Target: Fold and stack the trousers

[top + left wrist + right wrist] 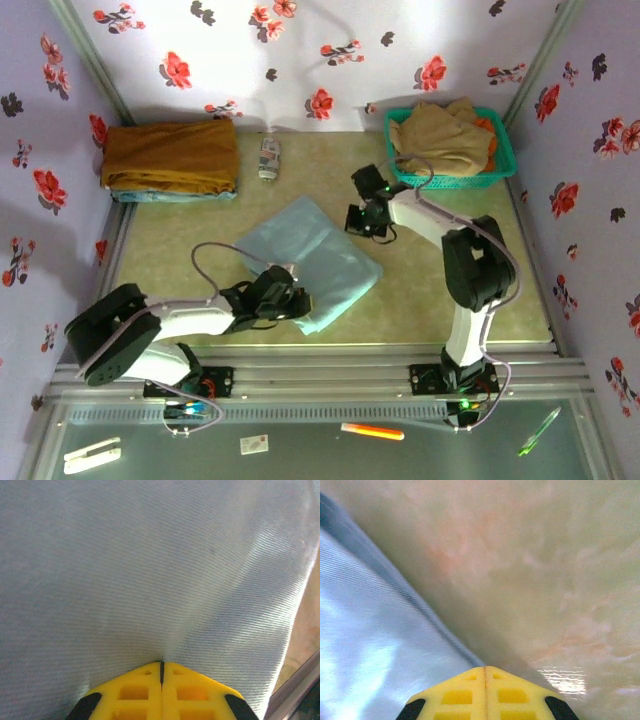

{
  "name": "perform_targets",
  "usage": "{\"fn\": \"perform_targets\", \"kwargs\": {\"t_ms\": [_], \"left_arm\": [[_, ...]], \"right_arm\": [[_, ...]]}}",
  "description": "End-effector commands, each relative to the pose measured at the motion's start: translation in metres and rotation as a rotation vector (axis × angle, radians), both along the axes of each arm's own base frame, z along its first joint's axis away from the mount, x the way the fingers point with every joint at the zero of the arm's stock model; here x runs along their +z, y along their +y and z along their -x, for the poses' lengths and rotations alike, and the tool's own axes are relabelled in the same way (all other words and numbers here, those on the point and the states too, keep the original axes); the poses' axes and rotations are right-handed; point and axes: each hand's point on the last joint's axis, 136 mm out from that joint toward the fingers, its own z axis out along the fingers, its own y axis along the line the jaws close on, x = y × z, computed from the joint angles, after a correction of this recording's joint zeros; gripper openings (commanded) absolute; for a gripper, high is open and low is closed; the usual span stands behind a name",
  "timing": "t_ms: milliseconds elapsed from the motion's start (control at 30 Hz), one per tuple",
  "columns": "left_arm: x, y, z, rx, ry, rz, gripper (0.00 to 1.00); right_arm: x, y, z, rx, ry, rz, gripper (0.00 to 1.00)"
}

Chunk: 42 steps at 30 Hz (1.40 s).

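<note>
The pale aqua-blue trousers [310,260] lie folded into a rough rectangle, set at an angle in the middle of the table. My left gripper [292,300] is at their near corner; in the left wrist view its fingers [161,662] are shut and the trousers' cloth [150,570] puckers into the tip. My right gripper [362,222] is at the far right edge of the trousers. In the right wrist view it [485,668] is just starting to open, and the trousers' hem [370,645] runs straight into the fingertips, slightly raised over its shadow.
A folded mustard-brown garment [170,155] lies on a pale blue layer at the far left. A teal basket [505,160] holding a tan garment [440,135] stands at the far right. A small can [270,157] lies by the back wall. The beige table [440,290] shows bare right of the trousers.
</note>
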Motion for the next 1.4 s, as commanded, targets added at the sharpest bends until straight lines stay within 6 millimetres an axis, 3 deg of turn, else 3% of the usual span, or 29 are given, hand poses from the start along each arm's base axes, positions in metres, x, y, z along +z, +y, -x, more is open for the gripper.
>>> {"fn": "perform_targets", "kwargs": {"t_ms": [0,100,133,200,267,333,433,567,667,733,833,967,1100,1200,1367], "left_arm": [[0.027,-0.027,-0.014,-0.03,-0.065,0.073,0.0],[0.046,-0.025,-0.028,-0.02,-0.113,0.069,0.0],[0.052,-0.019,-0.032,-0.016,-0.128,0.057,0.04],[0.063,-0.003,-0.04,0.003,-0.148,0.03,0.22],[0.071,0.019,-0.045,0.026,-0.178,-0.027,0.31],[0.086,0.047,-0.052,0.061,-0.229,-0.101,0.43],[0.107,0.097,-0.077,0.19,-0.283,-0.185,0.47],[0.12,0.157,-0.127,0.374,-0.277,-0.277,0.47],[0.118,0.203,-0.168,0.478,-0.231,-0.432,0.55],[0.109,0.231,-0.196,0.541,-0.18,-0.489,0.55],[0.088,0.263,-0.233,0.641,-0.097,-0.489,0.52],[0.063,0.269,-0.276,0.623,-0.073,-0.511,0.5],[0.043,0.27,-0.309,0.6,-0.058,-0.526,0.45],[0.034,0.263,-0.328,0.576,-0.067,-0.504,0.43],[0.027,0.258,-0.342,0.575,-0.099,-0.472,0.43]], "right_arm": [[0.049,-0.041,0.014,0.01,-0.083,0.111,0.32],[0.048,-0.064,0.047,-0.016,-0.065,0.126,0.38],[0.045,-0.066,0.061,-0.026,-0.055,0.099,0.4],[0.035,-0.066,0.09,-0.057,-0.029,0.015,0.42],[0.023,-0.055,0.116,-0.082,-0.017,-0.1,0.42],[0.01,-0.042,0.138,-0.111,0.002,-0.193,0.35],[-0.001,-0.021,0.153,-0.099,0.004,-0.251,0.26],[-0.025,-0.004,0.142,-0.076,0.042,-0.241,0.25],[-0.048,-0.002,0.125,-0.055,0.083,-0.143,0.35],[-0.061,-0.003,0.109,-0.063,0.1,-0.111,0.43],[-0.079,-0.012,0.084,-0.103,0.132,-0.093,0.46],[-0.079,-0.029,0.054,-0.117,0.118,-0.019,0.45],[-0.052,-0.035,0.033,-0.103,0.063,-0.034,0.48],[-0.037,-0.033,0.032,-0.078,0.045,-0.057,0.5],[-0.036,-0.028,0.04,-0.063,0.054,-0.104,0.51]]}}
